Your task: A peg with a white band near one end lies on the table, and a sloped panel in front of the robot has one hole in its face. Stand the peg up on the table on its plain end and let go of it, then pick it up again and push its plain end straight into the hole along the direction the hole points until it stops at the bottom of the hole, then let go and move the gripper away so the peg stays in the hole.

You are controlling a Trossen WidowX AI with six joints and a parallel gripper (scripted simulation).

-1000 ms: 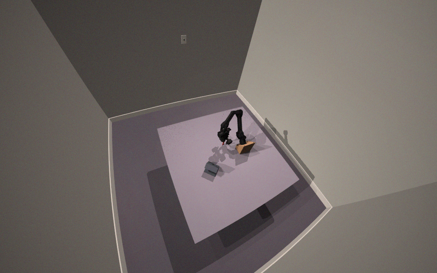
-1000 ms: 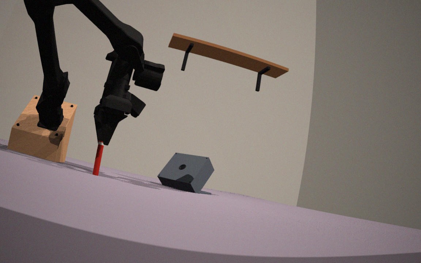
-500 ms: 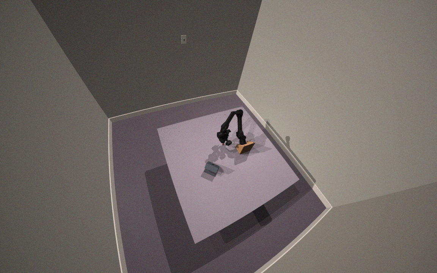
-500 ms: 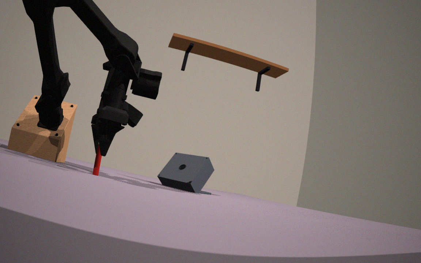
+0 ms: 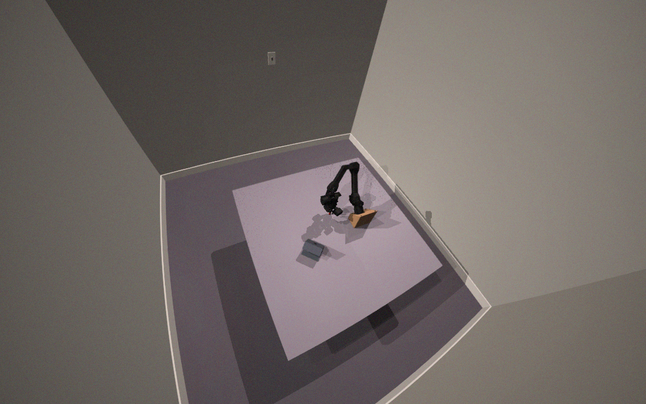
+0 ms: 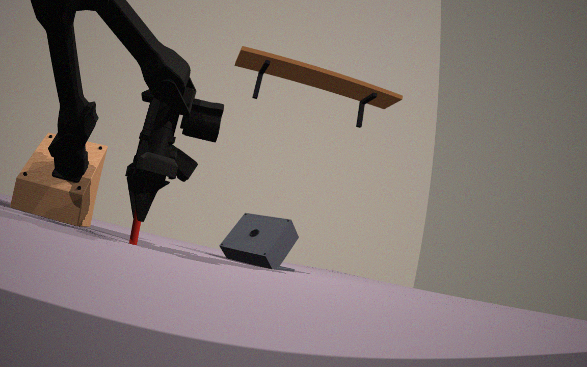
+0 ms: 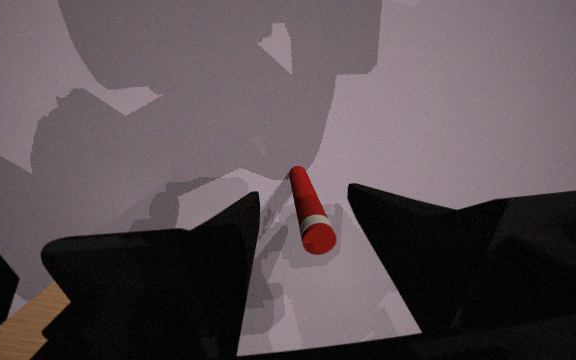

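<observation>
The red peg [image 7: 309,207] [image 6: 134,231] stands upright on the table [image 6: 286,310] [image 5: 345,291] on its plain end, white band at the top. My gripper [image 7: 303,194] [image 6: 140,207] [image 5: 336,209] is lowered over it, one finger on each side of the peg's upper part. In the wrist view a gap shows between the peg and each finger, so the gripper is open and touches nothing. The dark grey sloped panel [image 6: 268,244] [image 5: 312,249] with its hole [image 6: 254,232] sits on the table, apart from the peg and the gripper.
The arm stands on a wooden block [image 6: 54,191] [image 5: 363,217] [image 7: 18,330] to the left of the peg in the exterior view. A wooden shelf [image 6: 316,77] hangs on the wall, high above the panel.
</observation>
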